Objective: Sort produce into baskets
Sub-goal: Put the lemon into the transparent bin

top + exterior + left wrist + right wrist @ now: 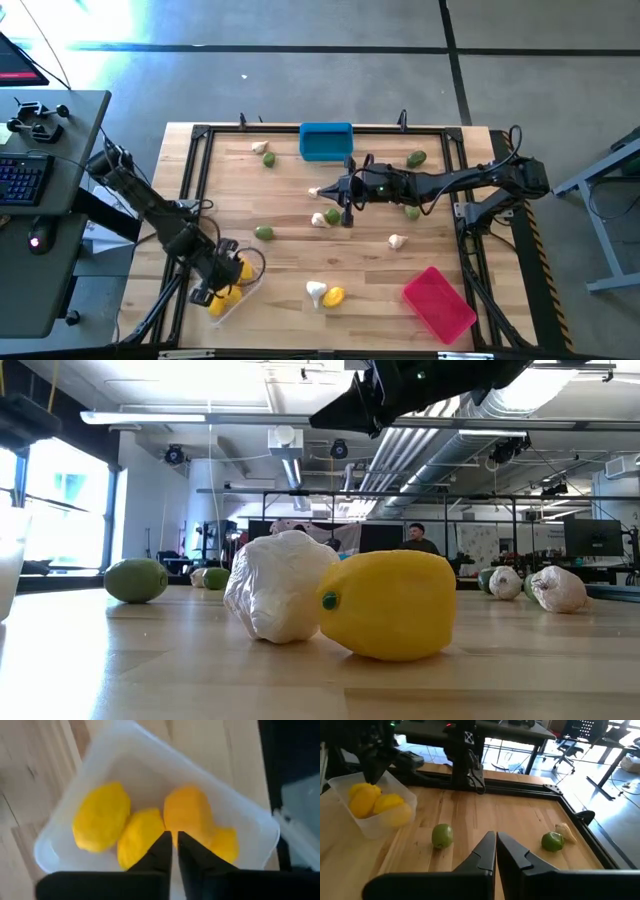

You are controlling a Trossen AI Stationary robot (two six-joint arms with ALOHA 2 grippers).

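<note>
The clear basket (232,285) stands at the table's near left corner with several yellow lemons (102,815) lying in it. My left gripper (174,836) hangs just above them, pointing down, shut with nothing between its fingers. My right gripper (496,836) is held well above the middle of the table (335,189), pointing toward the left edge, shut and empty. The blue basket (326,141) stands at the far edge and the red basket (438,303) at the near right. A garlic bulb (280,585) and a lemon (390,603) lie side by side near the front edge.
Loose on the wood lie green pieces (264,232) (417,158) (268,159) and garlic bulbs (397,240) (260,148). A black frame (190,200) borders the table. A desk with a keyboard (25,180) stands to the left. A person (418,538) shows in the room behind.
</note>
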